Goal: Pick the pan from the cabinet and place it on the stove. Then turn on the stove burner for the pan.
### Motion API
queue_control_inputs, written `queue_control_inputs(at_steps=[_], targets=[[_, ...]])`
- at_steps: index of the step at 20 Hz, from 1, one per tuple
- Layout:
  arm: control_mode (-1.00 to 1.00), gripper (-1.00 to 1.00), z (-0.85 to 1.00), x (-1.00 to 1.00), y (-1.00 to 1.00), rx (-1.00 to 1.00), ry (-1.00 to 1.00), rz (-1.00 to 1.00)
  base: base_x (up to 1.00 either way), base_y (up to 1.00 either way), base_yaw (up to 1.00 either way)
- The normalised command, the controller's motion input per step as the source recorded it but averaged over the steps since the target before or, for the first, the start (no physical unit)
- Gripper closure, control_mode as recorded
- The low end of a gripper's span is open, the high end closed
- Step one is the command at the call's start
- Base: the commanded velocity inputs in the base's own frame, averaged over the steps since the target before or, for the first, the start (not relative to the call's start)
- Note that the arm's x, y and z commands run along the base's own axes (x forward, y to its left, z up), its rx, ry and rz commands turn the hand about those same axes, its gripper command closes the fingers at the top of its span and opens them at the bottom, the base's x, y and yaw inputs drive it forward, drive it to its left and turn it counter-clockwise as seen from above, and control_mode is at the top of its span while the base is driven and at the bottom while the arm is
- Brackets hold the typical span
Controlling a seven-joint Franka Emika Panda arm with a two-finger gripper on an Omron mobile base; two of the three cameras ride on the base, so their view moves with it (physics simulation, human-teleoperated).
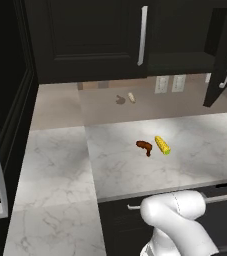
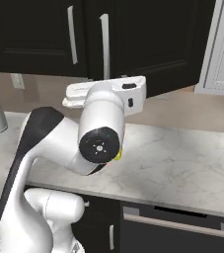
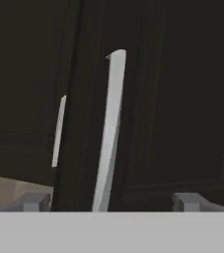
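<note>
Straight ahead of your tool (image 3: 111,202) stands the cabinet (image 3: 172,113), its silver bar handle (image 3: 109,133) between the spread, empty fingertips (image 3: 187,201). You can see partly inside it.

The cabinet (image 3: 148,108) door and its silver bar handle (image 3: 109,133) stand close ahead between the spread fingertips (image 3: 187,201), while marble counter (image 1: 205,145) around the corn (image 1: 162,145) lies bare but for a brown drumstick
</note>
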Motion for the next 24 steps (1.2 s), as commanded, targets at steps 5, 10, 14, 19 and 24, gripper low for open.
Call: queue_control_inputs(at_steps=[5,10,14,19,24], targets=[[-1.00,-1.00,-0.02,-0.39,0.66,-0.27,-0.03,-0.06,0.00,0.00,0.00],[-1.00,-1.00,0.00,-0.05,0.75,-0.31,-0.02,-0.11,0.00,0.00,0.00],[-1.00,-1.00,0.00,0.12,0.61,-0.29,0.00,-0.14,0.00,0.00,0.00],[-1.00,-1.00,-0.08,0.45,0.34,-0.26,0.04,-0.20,0.00,0.00,0.00],[-1.00,-1.00,-0.14,0.69,0.04,-0.21,0.09,-0.21,0.00,0.00,0.00]])
